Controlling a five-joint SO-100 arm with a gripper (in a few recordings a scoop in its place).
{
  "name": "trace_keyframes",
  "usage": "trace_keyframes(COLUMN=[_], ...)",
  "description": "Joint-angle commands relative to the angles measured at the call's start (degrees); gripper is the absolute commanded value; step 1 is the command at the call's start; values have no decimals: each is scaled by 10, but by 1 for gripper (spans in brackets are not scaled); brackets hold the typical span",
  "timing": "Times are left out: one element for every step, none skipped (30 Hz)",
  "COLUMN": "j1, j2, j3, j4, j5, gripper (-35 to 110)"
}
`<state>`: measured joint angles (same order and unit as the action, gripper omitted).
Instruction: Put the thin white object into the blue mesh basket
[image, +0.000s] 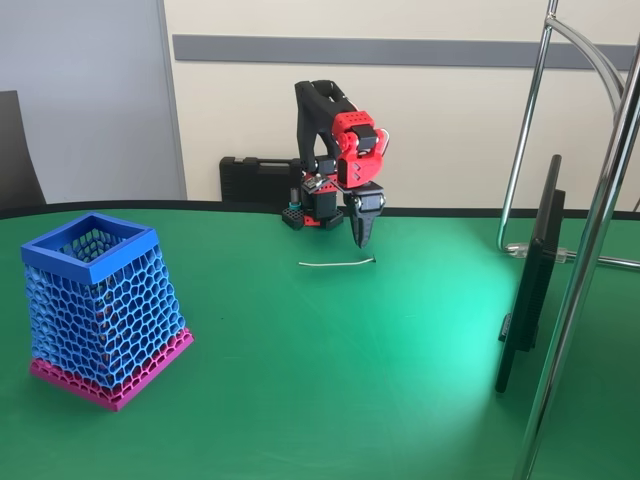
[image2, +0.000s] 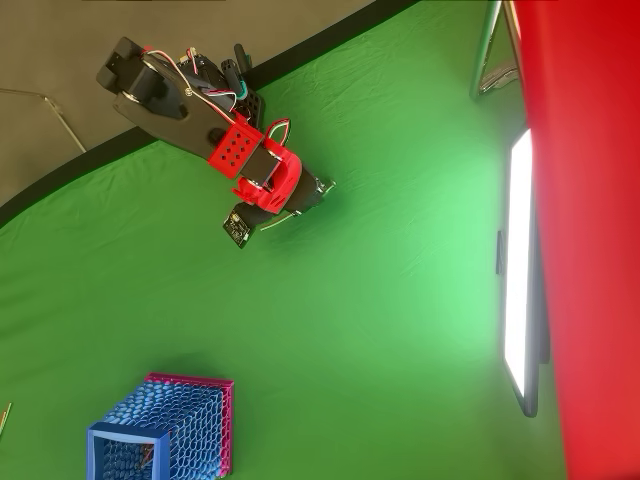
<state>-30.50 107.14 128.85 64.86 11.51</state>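
Red-and-black arm folded low at the back of the green table (image: 400, 400). Gripper (image: 360, 238) points straight down, tips hanging just above the cloth. Fingers (image: 362, 222) read as one dark wedge in the fixed view, so they look drawn close together, nothing between them. From overhead the wrist covers the tips (image2: 268, 205); no better read on the gap there.

Thin white object (image: 337, 263): lies flat on the table, just in front of and slightly below the fingertips as the fixed view shows it. Its right end, with a small dark-looking knob, sits almost under the tips; the rest runs off to the left of them, gently bowed. Not touching the fingers as far as can be told. Overhead, a pale sliver (image2: 272, 220) peeks out beside the gripper body.

Blue mesh basket (image: 100, 305): upright, magenta base down, mouth open upward, well apart from the fingers, far off to their left and toward the camera in the fixed view. Nothing of the strip in it.

Progress, by judgement: early. Approach made, strip not grasped, not lifted. Left to do: open over the knob end, pinch a very thin piece off flat cloth (slip likely), carry across the table, release over the basket rim (image2: 125, 432).
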Motion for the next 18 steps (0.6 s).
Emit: trace_keyframes(j1=[-4,-4,-4,-5,-7,-9,-11,-14,-17,-19,-22,-24,-26,-27,-29,-29,-29,-29], j2=[-17,-23,-29,-34,-40,-45,-50,-54,-60,-66,-70,-76,-81,-84,-87,-90,-91,-94], j3=[-28,-31,-34,-37,-40,-42,-44,-47,-47,-50,-52,-54,-57,-59,-61,-62,-62,-63], j4=[-9,-9,-9,-10,-10,-10,-10,-10,-10,-10,-10,-10,-10,-10,-10,-10,-10,-10], j5=[-4,-4,-4,-4,-4,-3,-1,0,1,4,4,6,7,9,10,10,10,10], gripper=[13,13,13,13,13,12,13,13,13,13,13,13,13,13,13,13,13,13])
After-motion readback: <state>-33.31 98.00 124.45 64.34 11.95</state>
